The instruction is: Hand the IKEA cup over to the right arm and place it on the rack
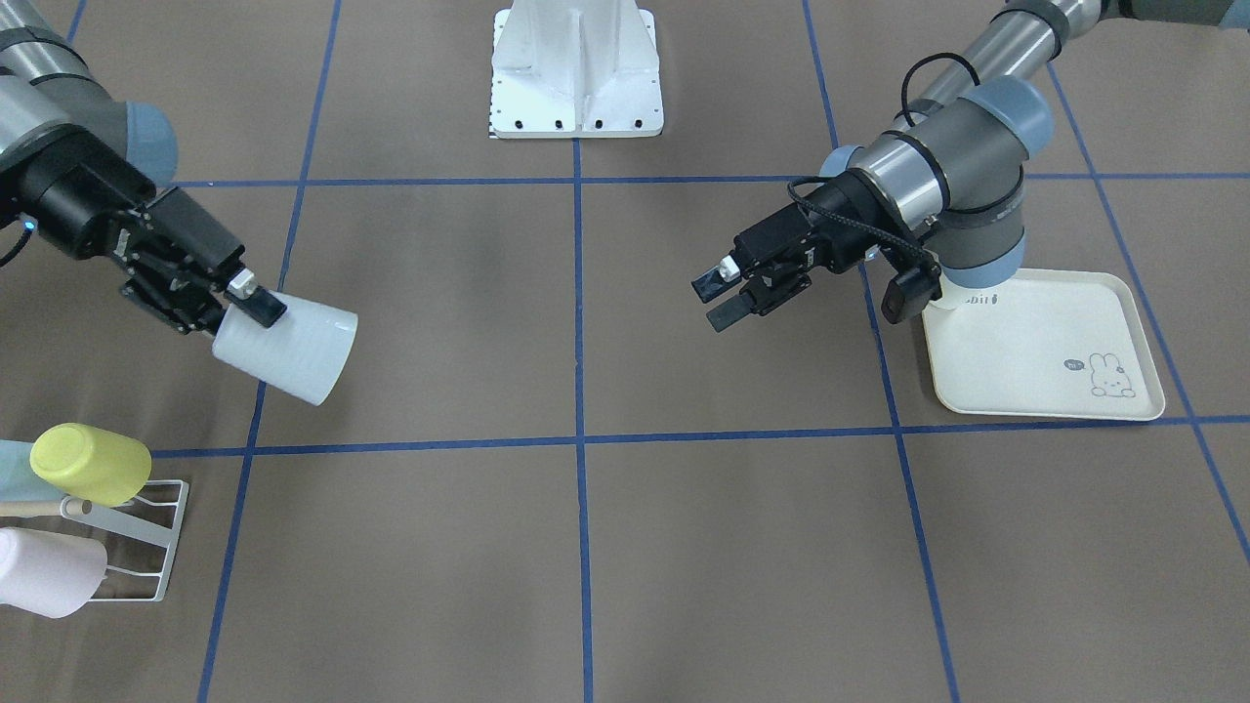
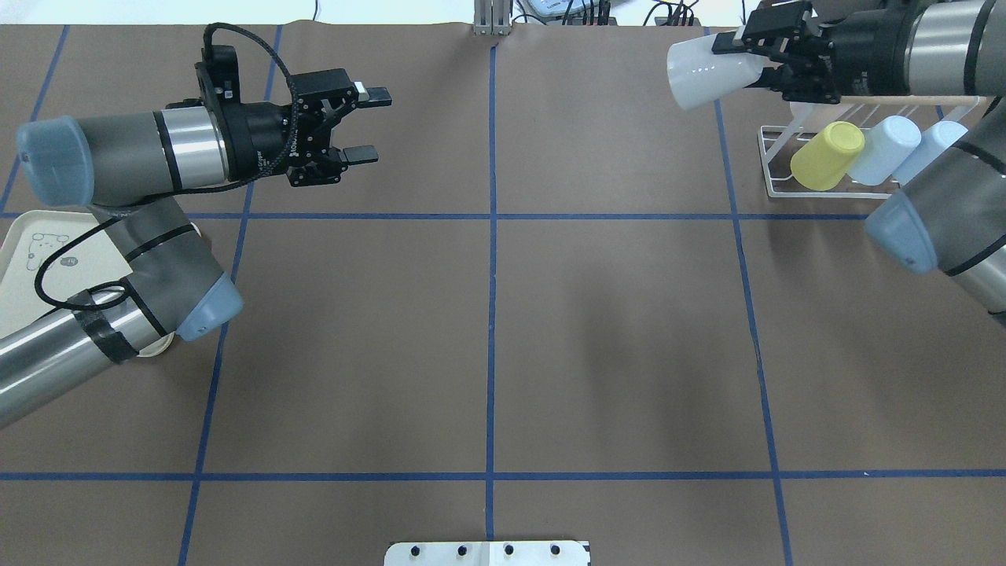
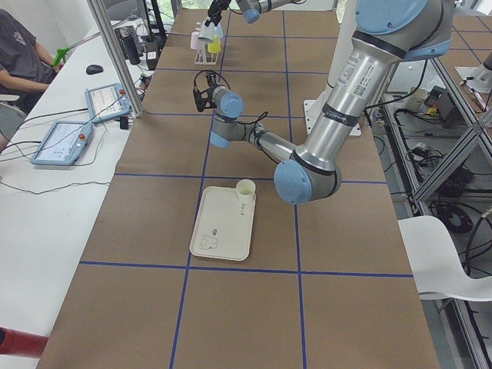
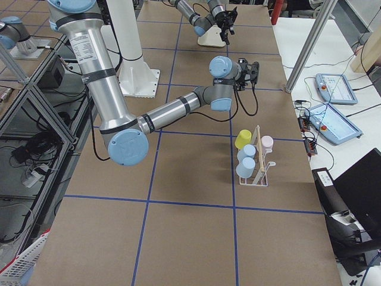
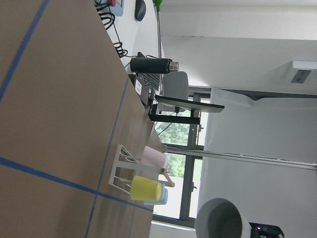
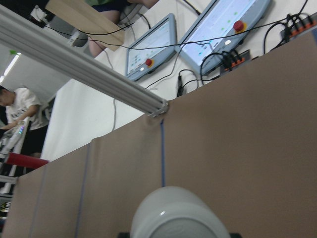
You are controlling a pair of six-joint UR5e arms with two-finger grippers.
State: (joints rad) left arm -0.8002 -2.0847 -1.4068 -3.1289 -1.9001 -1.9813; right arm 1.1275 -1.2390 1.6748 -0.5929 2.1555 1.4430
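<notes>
My right gripper (image 1: pixel 249 308) is shut on the closed end of a white IKEA cup (image 1: pixel 288 351) and holds it tilted in the air, mouth pointing away from the gripper. In the overhead view this gripper (image 2: pixel 743 63) and the cup (image 2: pixel 707 75) hang just beside the white wire rack (image 2: pixel 769 177). The rack (image 1: pixel 174 532) carries a yellow cup (image 1: pixel 93 464), a pink cup (image 1: pixel 49 571) and pale blue cups (image 2: pixel 884 148). My left gripper (image 1: pixel 715 301) is open and empty, far from the cup, also seen from overhead (image 2: pixel 373 126). The cup fills the bottom of the right wrist view (image 6: pixel 178 213).
A cream rabbit-print tray (image 1: pixel 1035 342) lies under my left arm's elbow, with a small pale cup (image 3: pixel 245 190) standing on its corner. The white robot base (image 1: pixel 576 68) stands at the far middle. Blue tape lines grid the brown table.
</notes>
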